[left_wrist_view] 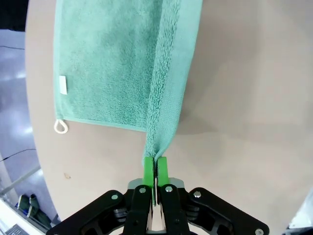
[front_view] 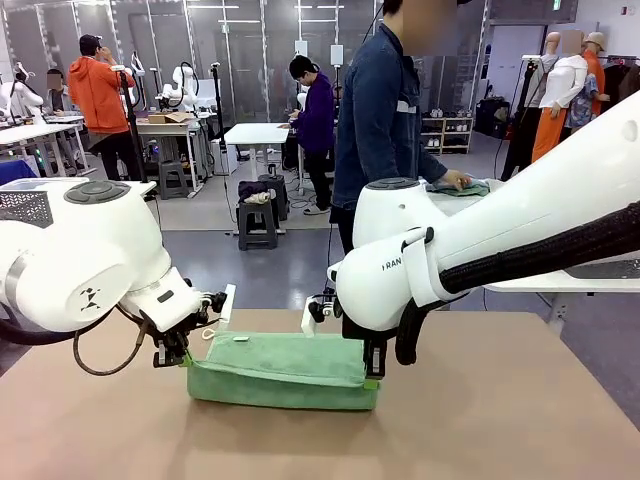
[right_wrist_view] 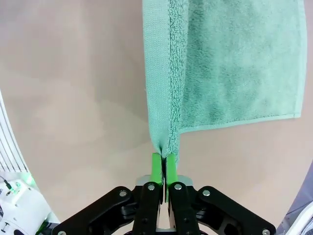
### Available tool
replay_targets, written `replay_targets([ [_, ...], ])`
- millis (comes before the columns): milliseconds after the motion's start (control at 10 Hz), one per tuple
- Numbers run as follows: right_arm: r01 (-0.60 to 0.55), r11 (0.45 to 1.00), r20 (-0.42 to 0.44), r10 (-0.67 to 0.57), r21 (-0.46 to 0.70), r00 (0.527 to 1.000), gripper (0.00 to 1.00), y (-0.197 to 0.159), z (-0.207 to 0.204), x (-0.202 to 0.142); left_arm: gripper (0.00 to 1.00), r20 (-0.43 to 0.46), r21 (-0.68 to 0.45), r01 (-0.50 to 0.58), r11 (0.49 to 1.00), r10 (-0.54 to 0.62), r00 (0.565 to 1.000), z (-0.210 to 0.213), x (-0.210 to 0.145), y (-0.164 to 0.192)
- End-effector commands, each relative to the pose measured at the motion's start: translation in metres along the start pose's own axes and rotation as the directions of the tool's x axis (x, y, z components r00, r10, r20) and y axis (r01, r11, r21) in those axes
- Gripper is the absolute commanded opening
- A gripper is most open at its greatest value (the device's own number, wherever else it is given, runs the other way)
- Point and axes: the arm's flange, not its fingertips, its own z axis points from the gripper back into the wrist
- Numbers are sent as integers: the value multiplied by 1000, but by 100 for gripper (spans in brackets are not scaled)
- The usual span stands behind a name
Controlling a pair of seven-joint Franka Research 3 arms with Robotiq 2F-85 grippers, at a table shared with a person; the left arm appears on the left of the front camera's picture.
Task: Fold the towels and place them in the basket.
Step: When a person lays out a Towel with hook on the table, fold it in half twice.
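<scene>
Your left gripper (left_wrist_view: 155, 159) is pinched tight on one end of the towel's (front_view: 280, 365) raised edge, and your right gripper (right_wrist_view: 165, 155) pinches the other end. The towel spans between them on the smooth tan table (front_view: 500, 420). It is mint terry, rectangular, with plush pile and a flat woven hem. A white cord loop (left_wrist_view: 60, 126) sits at one corner, with a small tag (left_wrist_view: 62, 84) near it.

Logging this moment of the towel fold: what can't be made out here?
- Front view: greenish cloth under the person's hand, partly behind the white right arm; kind unclear.
- Front view: grey lattice-walled thing, cut off by the left edge and left arm.
- Left wrist view: print on the mint green terry towel's white label, too small.
- Right wrist view: that towel's far end, past the top edge.
</scene>
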Motion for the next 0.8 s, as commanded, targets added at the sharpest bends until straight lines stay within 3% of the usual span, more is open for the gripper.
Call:
replay_targets([
  [0, 15, 1000, 4, -15, -27, 1000, 4, -32, 3, -1, 4, -11, -1, -2, 1000, 2, 1000, -5, 1, 31],
  [300, -15, 997, 32, 18, -75, 999, 4, -86, -7, 8, 4, -41, 35, -23, 999, 24, 999, -28, 4, 83],
  [700, -37, 987, 37, 44, -156, 998, 4, -134, -37, 17, 4, -70, 61, -56, 997, 60, 996, -63, 7, 125],
])
